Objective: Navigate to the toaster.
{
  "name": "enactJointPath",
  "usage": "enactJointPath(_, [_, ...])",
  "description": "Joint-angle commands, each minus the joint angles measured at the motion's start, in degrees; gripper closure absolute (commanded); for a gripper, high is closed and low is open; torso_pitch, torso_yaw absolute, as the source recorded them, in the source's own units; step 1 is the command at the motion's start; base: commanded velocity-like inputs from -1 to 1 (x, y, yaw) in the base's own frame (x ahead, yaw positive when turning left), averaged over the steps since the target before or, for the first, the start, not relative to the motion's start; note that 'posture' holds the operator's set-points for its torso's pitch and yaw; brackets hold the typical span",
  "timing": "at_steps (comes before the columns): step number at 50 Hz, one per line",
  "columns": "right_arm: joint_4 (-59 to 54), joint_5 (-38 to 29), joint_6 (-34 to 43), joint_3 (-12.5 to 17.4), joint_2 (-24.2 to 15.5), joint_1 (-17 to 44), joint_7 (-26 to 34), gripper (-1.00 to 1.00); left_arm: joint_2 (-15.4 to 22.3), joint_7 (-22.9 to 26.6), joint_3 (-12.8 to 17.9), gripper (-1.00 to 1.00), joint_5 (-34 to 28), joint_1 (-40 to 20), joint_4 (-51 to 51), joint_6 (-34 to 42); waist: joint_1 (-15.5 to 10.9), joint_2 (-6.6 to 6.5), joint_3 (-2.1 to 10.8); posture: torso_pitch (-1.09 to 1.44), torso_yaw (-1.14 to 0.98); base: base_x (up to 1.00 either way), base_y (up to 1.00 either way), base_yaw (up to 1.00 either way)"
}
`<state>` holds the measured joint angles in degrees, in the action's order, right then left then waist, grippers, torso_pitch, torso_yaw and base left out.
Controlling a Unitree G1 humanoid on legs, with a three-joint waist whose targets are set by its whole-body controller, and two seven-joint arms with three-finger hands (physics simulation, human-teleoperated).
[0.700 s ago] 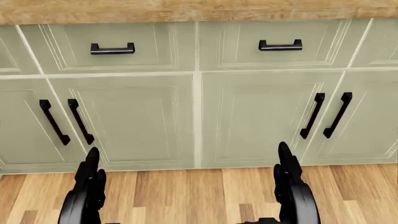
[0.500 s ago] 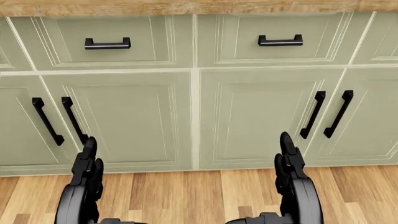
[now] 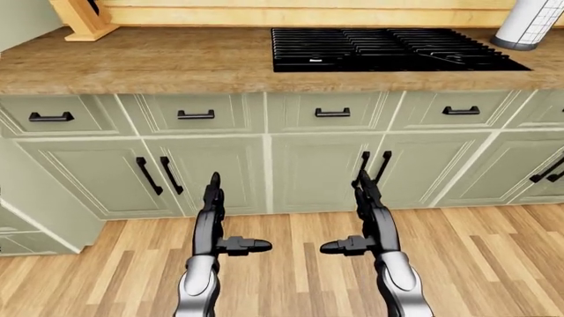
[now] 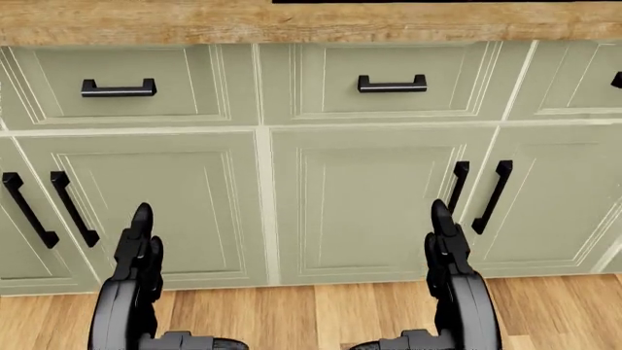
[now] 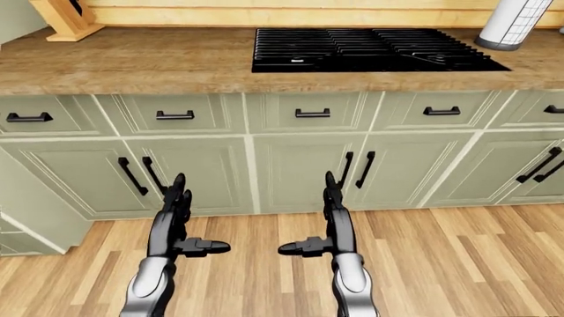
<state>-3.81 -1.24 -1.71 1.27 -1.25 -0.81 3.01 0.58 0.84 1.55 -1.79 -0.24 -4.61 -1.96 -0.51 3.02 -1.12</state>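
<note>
Pale green cabinets fill the eye views under a wooden counter bearing a black cooktop. The left hand and right hand hang over the plank floor, fingers spread, holding and touching nothing. The toaster is not in sight

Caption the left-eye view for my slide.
Both open hands raised toward green cabinets below a black cooktop.

Matt wood countertop, pale painted cabinets — glossy plank floor.
</note>
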Motion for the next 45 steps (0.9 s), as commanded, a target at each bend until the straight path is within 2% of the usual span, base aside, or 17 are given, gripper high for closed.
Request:
enactJointPath(1, [1.66,0.07,-1.7,0.48,0.02,0.9,-0.27,-1.0,0.21,0.09,-0.39,-1.0,0.01,-0.69,2.37,-1.08,0.35,-0.5,0.74,0.0,0.0,0.0,-0.42,0.0])
enactJointPath(2, [1.67,-0.05,-1.62,0.4,0.05,0.93,-0.3,-1.0,0.24,0.1,-0.33,-1.0,0.1,-0.7,2.56,-0.87,0.21,0.29,0.57,0.0,0.0,0.0,-0.41,0.0])
enactJointPath(13, [2.46,-0.72,-1.7,0.04,0.15,0.24,-0.34,-1.0,0.36,0.16,-0.36,-1.0,-0.2,-0.9,1.14,-2.06,-0.29,-4.37,-0.32,0.0,0.0,0.0,-0.32,0.0])
enactJointPath(15, [2.33,-0.85,-1.74,-0.04,0.21,0.31,-0.42,-1.0,0.43,0.28,-0.25,-1.0,-0.11,-0.82,1.12,-2.14,-0.33,-5.74,-0.27,0.0,0.0,0.0,-0.3,0.0])
enactJointPath(17, [1.85,-0.91,-2.04,0.0,0.19,0.48,-0.47,-1.0,0.42,0.32,-0.23,-1.0,-0.06,-0.68,1.35,-2.09,-0.48,-8.48,0.54,0.0,0.0,0.0,-0.3,0.0])
enactJointPath(18, [1.57,-0.93,-2.27,0.02,0.16,0.55,-0.47,-1.0,0.42,0.34,-0.21,-1.0,-0.05,-0.7,1.32,-2.12,-1.05,-5.82,-0.13,0.0,0.0,0.0,-0.3,0.0])
enactJointPath(21, [1.62,-0.94,-2.35,0.01,0.15,0.47,-0.41,-1.0,0.32,0.3,-0.4,-1.0,-0.23,-0.32,1.88,-1.98,-0.77,-6.71,0.67,0.0,0.0,0.0,-0.3,0.0])
enactJointPath(25, [1.19,-0.81,-2.58,0.17,0.06,0.71,-0.28,-1.0,0.29,0.24,-0.45,-1.0,-0.33,-0.43,1.83,-1.86,-0.74,-4.9,0.29,0.0,0.0,0.0,-0.3,0.0])
enactJointPath(28, [1.15,-0.88,-2.38,0.17,0.1,0.84,-0.36,-1.0,0.3,0.15,-0.39,-1.0,-0.35,-0.55,1.89,-1.55,-0.73,-1.81,0.25,0.0,0.0,0.0,-0.3,0.0])
enactJointPath(30, [1.43,-0.91,-2.23,0.13,0.09,0.77,-0.31,-1.0,0.27,0.18,-0.42,-1.0,-0.33,-0.47,2.02,-1.54,-0.06,3.1,1.54,0.0,0.0,0.0,-0.29,0.0])
enactJointPath(31, [1.6,-0.98,-2.16,0.11,0.1,0.62,-0.36,-1.0,0.26,0.2,-0.42,-1.0,-0.27,-0.29,2.47,-1.29,0.29,-0.63,0.54,0.0,0.0,0.0,-0.3,0.0])
enactJointPath(32, [1.55,-0.95,-2.19,0.14,0.1,0.65,-0.37,-1.0,0.29,0.23,-0.4,-1.0,-0.27,-0.32,2.19,-1.61,0.16,0.25,0.49,0.0,0.0,0.0,-0.3,0.0])
enactJointPath(33, [1.47,-1.02,-2.39,0.08,0.12,0.58,-0.37,-1.0,0.29,0.21,-0.38,-1.0,-0.26,-0.31,2.17,-1.62,0.55,-0.15,0.44,0.0,0.0,0.0,-0.29,0.0])
enactJointPath(40, [1.05,-1.07,-2.59,0.09,0.14,0.81,-0.48,-1.0,0.36,0.32,-0.31,-1.0,-0.21,-0.53,1.51,-2.02,-0.13,-4.38,-0.72,0.0,0.0,0.0,-0.3,0.0])
enactJointPath(42, [0.67,-1.15,-2.92,0.06,0.12,0.85,-0.49,-1.0,0.37,0.34,-0.28,-1.0,-0.17,-0.55,1.47,-2.02,-0.25,-5.97,-0.65,0.0,0.0,0.0,-0.29,0.0])
enactJointPath(44, [1.0,-1.24,-2.71,0.0,0.16,0.73,-0.57,-1.0,0.38,0.38,-0.33,-1.0,-0.23,-0.46,1.59,-2.02,-0.44,-9.04,0.47,0.0,0.0,0.0,-0.29,0.0])
enactJointPath(45, [1.06,-1.29,-2.65,-0.08,0.19,0.68,-0.57,-1.0,0.4,0.4,-0.27,-1.0,-0.2,-0.56,1.31,-2.18,-1.14,-6.07,-0.42,0.0,0.0,0.0,-0.3,0.0])
